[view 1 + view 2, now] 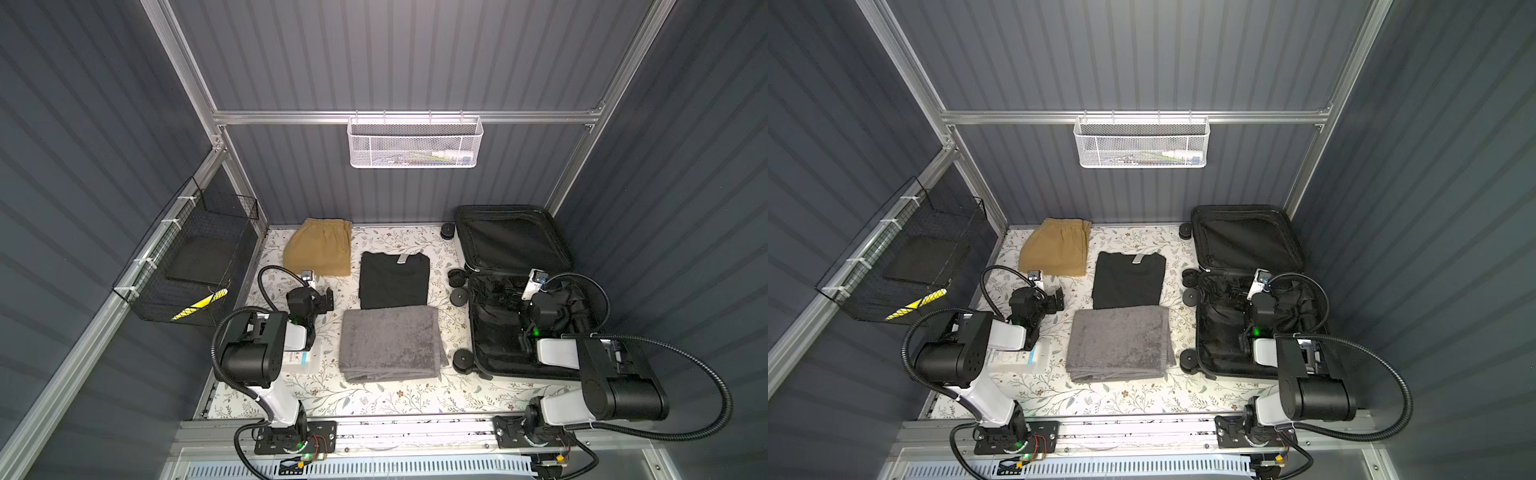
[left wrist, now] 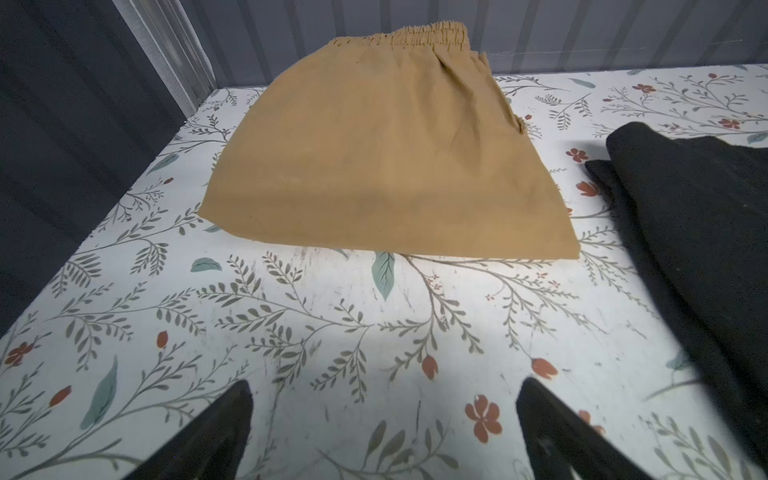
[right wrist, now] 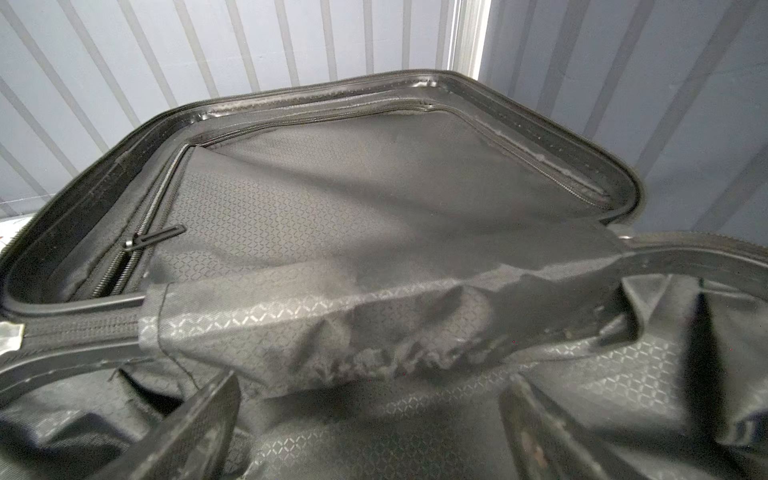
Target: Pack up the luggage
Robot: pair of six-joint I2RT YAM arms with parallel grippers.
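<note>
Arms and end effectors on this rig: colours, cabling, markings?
Left arm and right arm match: bulky black joint housings, white links between. Black corrugated conduit loops off each. A green light glows near each wrist. Left end effector and right end effector have black tapered fingers, the right's scuffed. No legible markings.

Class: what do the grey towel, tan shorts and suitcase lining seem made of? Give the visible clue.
Grey towel: likely terry cloth; fuzzy matte pile.
Tan shorts: probably woven cotton; matte, creased, gathered waistband.
Luggage lining: apparently synthetic weave; faint sheen, diamond pattern.
</note>
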